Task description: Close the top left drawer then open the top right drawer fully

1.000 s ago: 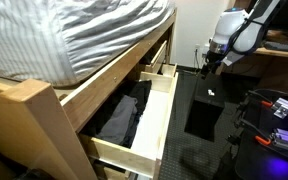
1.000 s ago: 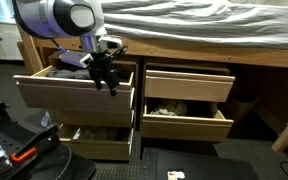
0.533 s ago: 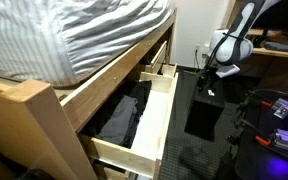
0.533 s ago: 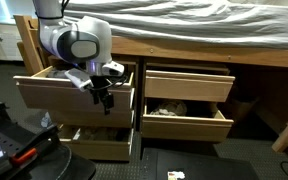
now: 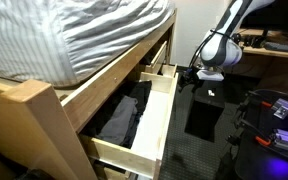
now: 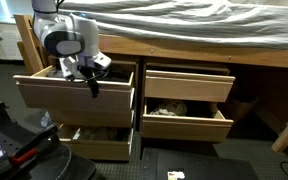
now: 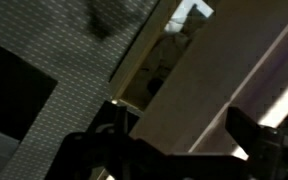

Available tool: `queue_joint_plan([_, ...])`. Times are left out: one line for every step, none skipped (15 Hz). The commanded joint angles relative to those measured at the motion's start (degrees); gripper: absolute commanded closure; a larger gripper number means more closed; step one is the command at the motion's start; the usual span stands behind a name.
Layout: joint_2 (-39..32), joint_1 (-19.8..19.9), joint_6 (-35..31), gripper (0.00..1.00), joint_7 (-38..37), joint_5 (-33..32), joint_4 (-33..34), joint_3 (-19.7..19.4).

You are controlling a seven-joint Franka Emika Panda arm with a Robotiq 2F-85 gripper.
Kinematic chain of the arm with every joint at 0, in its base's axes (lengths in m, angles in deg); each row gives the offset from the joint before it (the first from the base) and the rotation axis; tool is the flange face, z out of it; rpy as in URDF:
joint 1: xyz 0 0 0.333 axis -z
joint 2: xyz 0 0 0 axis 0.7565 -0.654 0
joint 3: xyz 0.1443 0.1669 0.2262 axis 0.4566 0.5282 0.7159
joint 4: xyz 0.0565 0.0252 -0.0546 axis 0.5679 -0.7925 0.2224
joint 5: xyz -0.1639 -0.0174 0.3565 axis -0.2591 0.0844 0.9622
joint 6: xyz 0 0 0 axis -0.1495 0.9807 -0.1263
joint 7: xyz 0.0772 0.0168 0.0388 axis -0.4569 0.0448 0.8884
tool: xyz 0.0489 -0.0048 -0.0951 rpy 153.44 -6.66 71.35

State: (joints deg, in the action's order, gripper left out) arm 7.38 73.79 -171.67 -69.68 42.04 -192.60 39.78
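Note:
The top left drawer (image 6: 69,95) is pulled out, with dark things inside. It also shows at the near end of the bed frame in an exterior view (image 5: 166,70). My gripper (image 6: 92,86) hangs right at this drawer's front panel, near its right end, and shows close to the drawer in an exterior view (image 5: 191,76). In the wrist view my gripper (image 7: 179,112) is open, its dark fingers (image 7: 246,132) wide apart with a pale wooden panel (image 7: 199,80) between them. The top right drawer (image 6: 189,86) stands only a little out.
The bottom right drawer (image 6: 189,122) and bottom left drawer (image 6: 99,148) are pulled out with clothes inside. A long open drawer (image 5: 154,125) juts toward the dark floor mat (image 5: 206,115). Red and black equipment (image 6: 14,150) lies on a raised black stand.
The arm has swung toward the bed and the gripper has come up against the top left drawer's front. The drawers have not moved.

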Motion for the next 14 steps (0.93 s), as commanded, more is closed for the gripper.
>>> queue_joint_plan([-8.0, 1.7, -9.9, 0.0, -6.2, 2.6, 4.4, 7.4])
queue_joint_plan([-3.1, -0.1, -5.4, 0.0, -5.5, 0.2, 0.9, 3.3])
queue_joint_plan([-4.7, -0.2, -7.8, 0.0, -7.4, -0.2, 1.6, 4.4])
queue_joint_plan([-6.1, -0.2, -8.8, 0.0, -8.3, -0.3, 2.7, 5.2])
queue_joint_plan([-6.8, -0.2, -9.1, 0.0, -8.6, -0.3, 3.4, 5.6])
queue_joint_plan([-7.2, -0.2, -9.2, 0.0, -8.7, -0.3, 3.9, 5.7])
queue_joint_plan([-7.3, 0.0, -9.2, 0.0, -8.7, -0.3, 4.2, 5.7])
queue_joint_plan([-7.3, 0.0, -9.2, 0.0, -8.7, -0.3, 4.2, 5.7])
queue_joint_plan([-7.3, 0.1, -9.2, 0.0, -8.7, -0.3, 4.3, 5.7])
queue_joint_plan([-8.1, 0.6, -12.0, 0.0, -8.9, -0.8, 4.3, 6.1])
queue_joint_plan([-11.7, 4.9, -17.5, 0.0, -9.6, -2.9, 5.4, 10.2])
queue_joint_plan([-13.8, 6.6, -21.3, 0.0, -10.7, -5.8, 6.2, 11.5])
queue_joint_plan([-12.0, 6.6, -15.4, 0.0, -12.6, -8.0, 11.7, 10.6])
queue_joint_plan([-14.5, 8.0, -16.1, 0.0, -13.1, -10.9, 14.0, 11.4])
